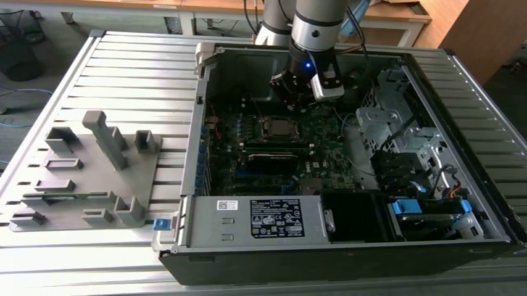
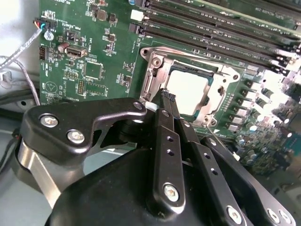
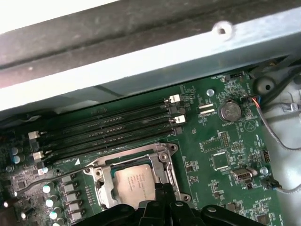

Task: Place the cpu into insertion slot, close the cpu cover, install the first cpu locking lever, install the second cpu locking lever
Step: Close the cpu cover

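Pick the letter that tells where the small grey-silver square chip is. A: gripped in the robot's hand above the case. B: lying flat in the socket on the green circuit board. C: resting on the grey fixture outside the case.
B: in the second wrist view the small grey-silver square chip lies flat inside the silver metal frame plate on the green circuit board, with the black hand close beside it.
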